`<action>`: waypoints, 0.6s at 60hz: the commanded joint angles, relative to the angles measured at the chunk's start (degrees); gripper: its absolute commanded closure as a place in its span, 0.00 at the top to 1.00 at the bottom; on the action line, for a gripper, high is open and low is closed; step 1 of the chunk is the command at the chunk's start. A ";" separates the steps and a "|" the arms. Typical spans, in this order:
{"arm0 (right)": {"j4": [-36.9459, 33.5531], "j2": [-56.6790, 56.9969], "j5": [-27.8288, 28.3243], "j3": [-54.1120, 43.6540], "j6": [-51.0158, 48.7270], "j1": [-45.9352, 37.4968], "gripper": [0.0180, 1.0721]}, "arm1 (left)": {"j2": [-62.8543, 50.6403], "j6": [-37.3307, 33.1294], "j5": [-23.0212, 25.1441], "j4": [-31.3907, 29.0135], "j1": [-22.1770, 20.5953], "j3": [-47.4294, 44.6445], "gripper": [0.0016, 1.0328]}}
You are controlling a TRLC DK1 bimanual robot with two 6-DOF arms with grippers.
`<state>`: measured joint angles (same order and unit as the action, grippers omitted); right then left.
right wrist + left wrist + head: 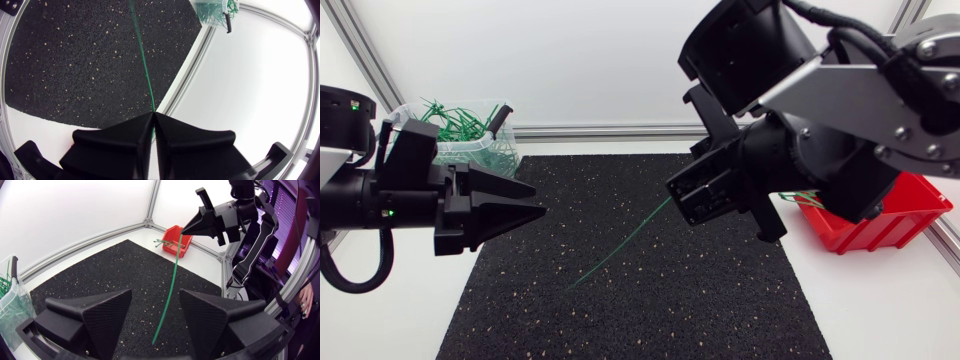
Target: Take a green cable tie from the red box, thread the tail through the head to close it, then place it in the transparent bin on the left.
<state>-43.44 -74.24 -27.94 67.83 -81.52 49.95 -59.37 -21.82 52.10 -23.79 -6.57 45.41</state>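
At the far left of the white counter [880,310], a clear plastic bin [472,156] holds a tangle of finished green ties. Just beside it the left claw [538,200] hangs over the edge of the black speckled rubber mat [650,300], its two wedge fingers spread apart with nothing between them. Toward the middle, a thin green cable tie [620,245] slants down across the mat. Its upper end is pinched between the closed fingertips of the right claw [153,116] and its lower end is free, close to the mat or perhaps resting on it. The held end may be head or tail; that is too small to tell. The red plastic box [880,232] sits behind the right arm. The pick looks done and threading is at hand; the left claw should next take the tie near the held end so the two ends can be brought together.
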 commanded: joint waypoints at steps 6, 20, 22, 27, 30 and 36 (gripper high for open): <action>2.48 -0.56 -2.91 -0.07 -1.72 5.24 0.08 | -4.61 -2.96 3.01 -1.17 -2.84 5.13 0.73; 6.18 -3.02 -3.43 1.25 -2.60 6.65 0.08 | -6.54 -4.10 3.01 0.15 -8.02 6.80 0.74; 6.44 -3.37 -3.52 1.60 -2.77 6.65 0.08 | -6.98 -4.28 3.01 0.15 -8.81 7.33 0.74; 7.49 -3.72 -3.43 2.22 -3.39 6.74 0.08 | -9.27 -4.37 3.01 -0.55 -9.69 9.44 0.74; 8.37 -3.72 -3.43 2.39 -4.09 6.74 0.08 | -11.03 -4.37 3.01 -0.91 -10.66 11.02 0.74; 7.67 -4.34 -3.43 3.80 -4.18 6.56 0.08 | -13.40 -5.16 3.01 -0.91 -11.01 12.42 0.75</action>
<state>-35.79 -77.25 -31.33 69.63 -84.07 56.21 -70.85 -25.02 54.22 -24.18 -17.08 55.88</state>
